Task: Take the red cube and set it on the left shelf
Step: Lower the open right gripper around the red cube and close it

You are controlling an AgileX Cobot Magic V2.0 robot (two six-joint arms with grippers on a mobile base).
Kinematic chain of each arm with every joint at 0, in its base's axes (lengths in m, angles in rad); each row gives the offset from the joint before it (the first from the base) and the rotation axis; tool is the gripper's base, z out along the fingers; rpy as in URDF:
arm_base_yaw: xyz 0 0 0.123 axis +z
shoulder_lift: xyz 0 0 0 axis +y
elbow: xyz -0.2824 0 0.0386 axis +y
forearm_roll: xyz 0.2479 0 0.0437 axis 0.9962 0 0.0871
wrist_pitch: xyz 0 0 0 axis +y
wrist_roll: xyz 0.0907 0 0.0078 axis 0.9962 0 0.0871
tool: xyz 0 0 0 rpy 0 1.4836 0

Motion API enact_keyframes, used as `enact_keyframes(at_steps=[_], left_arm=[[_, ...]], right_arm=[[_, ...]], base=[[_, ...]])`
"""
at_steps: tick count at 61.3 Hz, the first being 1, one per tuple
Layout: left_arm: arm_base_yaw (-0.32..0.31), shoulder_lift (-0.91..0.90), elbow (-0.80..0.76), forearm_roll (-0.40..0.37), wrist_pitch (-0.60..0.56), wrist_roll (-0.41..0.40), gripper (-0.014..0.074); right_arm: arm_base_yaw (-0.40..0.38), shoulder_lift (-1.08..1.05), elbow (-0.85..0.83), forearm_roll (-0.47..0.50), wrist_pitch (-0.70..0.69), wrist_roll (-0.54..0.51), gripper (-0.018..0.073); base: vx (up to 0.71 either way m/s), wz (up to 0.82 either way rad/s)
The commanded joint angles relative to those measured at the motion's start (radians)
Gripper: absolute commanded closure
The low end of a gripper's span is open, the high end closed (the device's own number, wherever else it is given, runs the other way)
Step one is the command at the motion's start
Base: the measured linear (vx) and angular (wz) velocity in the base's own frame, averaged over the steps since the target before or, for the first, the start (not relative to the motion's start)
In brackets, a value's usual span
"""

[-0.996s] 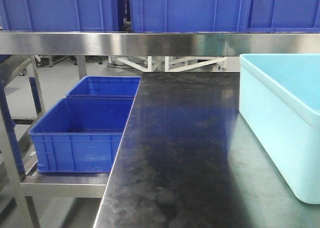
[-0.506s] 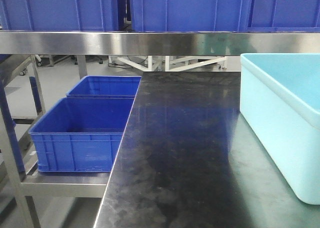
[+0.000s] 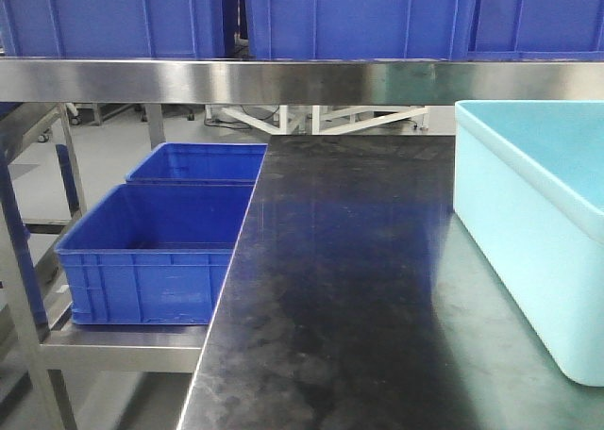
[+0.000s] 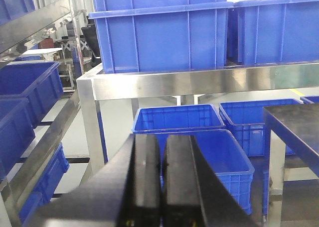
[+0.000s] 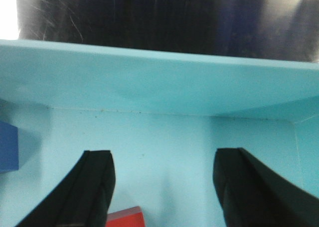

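Note:
The red cube (image 5: 126, 218) lies on the floor of the light blue tub (image 5: 149, 87), at the bottom edge of the right wrist view. My right gripper (image 5: 163, 160) hangs open inside the tub, and the cube sits low between its fingers, close to the left finger (image 5: 94, 187). My left gripper (image 4: 163, 142) is shut with nothing in it, held in the air beside the black table, pointing at the steel shelf rack (image 4: 199, 82) on the left. Neither gripper shows in the front view.
A blue block (image 5: 8, 146) lies in the tub at the left. The tub (image 3: 538, 223) stands on the right of the black table (image 3: 340, 289). Blue crates (image 3: 156, 246) sit on the lower left shelf, and more crates (image 3: 349, 15) on the steel shelf above.

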Motion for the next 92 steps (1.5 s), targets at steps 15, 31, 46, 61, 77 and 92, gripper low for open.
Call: enact_keyframes(at_steps=[15,31,46,61,77,92], left_arm=[[-0.003,0.008,0.022,-0.006,-0.083,0.001,0.0491],[-0.003,0.008,0.022,-0.006,-0.083,0.001,0.0491],[-0.003,0.008,0.022,-0.006,-0.083,0.001,0.0491],[-0.003,0.008,0.022,-0.006,-0.083,0.001,0.0491],[-0.003,0.008,0.022,-0.006,-0.083,0.001,0.0491],[-0.003,0.008,0.022,-0.006,-0.083,0.001,0.0491]], right_arm=[[-0.005,0.032,-0.038,-0.022,-0.01,-0.007,0.002],[0.028,0.031,-0.038,-0.022,0.024,-0.007,0.002],[0.109,0.031,-0.038,-0.03,0.09,-0.007,0.002],[0.11,0.031,-0.038,-0.086,0.127,-0.007,0.002],[0.11,0.031,-0.038,-0.09,0.135,-0.007,0.002],[0.11,0.031,-0.022,-0.089,0.136,-0.007,0.002]], base=[[0.0,0.0],[0.0,0.0],[0.0,0.0],[0.0,0.0],[0.0,0.0],[0.0,0.0]])
